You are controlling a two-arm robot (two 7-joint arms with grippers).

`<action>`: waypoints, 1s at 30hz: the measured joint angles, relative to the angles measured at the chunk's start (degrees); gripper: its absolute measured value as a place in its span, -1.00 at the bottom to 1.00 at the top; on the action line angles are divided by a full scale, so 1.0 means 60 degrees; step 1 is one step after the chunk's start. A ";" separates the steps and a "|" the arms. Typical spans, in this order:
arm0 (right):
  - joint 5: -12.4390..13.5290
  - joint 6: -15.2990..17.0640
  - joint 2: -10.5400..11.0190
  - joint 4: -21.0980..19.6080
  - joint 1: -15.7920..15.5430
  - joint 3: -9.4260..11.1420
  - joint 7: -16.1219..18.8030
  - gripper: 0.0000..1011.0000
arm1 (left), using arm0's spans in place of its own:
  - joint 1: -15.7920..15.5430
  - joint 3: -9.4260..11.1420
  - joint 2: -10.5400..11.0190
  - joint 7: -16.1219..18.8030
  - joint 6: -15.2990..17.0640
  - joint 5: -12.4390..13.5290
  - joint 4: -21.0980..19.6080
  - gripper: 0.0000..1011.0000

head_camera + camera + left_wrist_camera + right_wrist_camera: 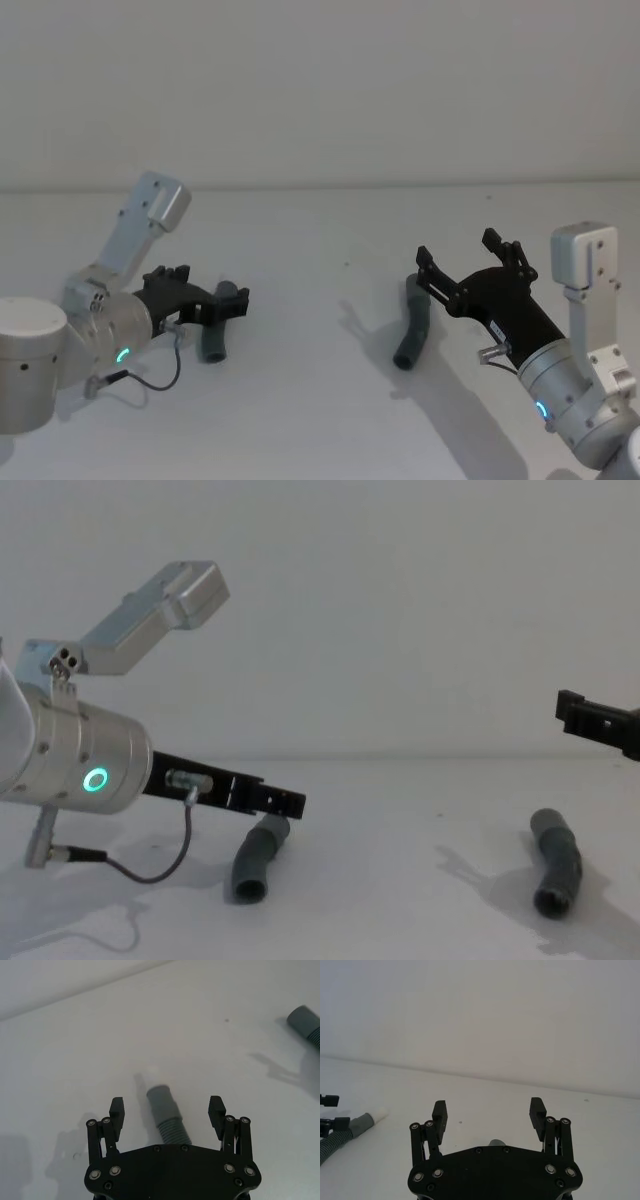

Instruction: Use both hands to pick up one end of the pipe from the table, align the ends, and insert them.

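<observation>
Head view: pre-grasp stage, both pieces lie on the table [310,420], well apart. Left gripper [167,1106] sits low and near level, fingers spread either side of the left piece [167,1119], not clamped. Right gripper [456,248] is also spread and empty, raised off the table just behind the right piece [414,325], roughly level. Next, my read: clamp left; lower right until it straddles its piece, clamp, lift both, then line the white tip [380,1112] up with the open mouth [549,902].
</observation>
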 joint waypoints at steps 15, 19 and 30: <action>0.0000 0.0000 0.0000 0.0000 0.0000 0.0000 0.0000 0.98 | 0.0059 0.0072 -0.0059 0.0092 0.0246 0.0217 0.0051 0.98; 0.0000 -0.0001 0.0000 0.0000 0.0000 0.0000 0.0000 0.98 | -0.0022 0.0124 -0.0103 0.0035 0.0245 0.0265 0.0160 0.98; 0.0000 0.0000 0.0000 0.0000 0.0000 0.0000 0.0000 0.98 | -0.0263 0.0327 -0.0189 -0.0190 0.0241 0.0432 0.0545 0.98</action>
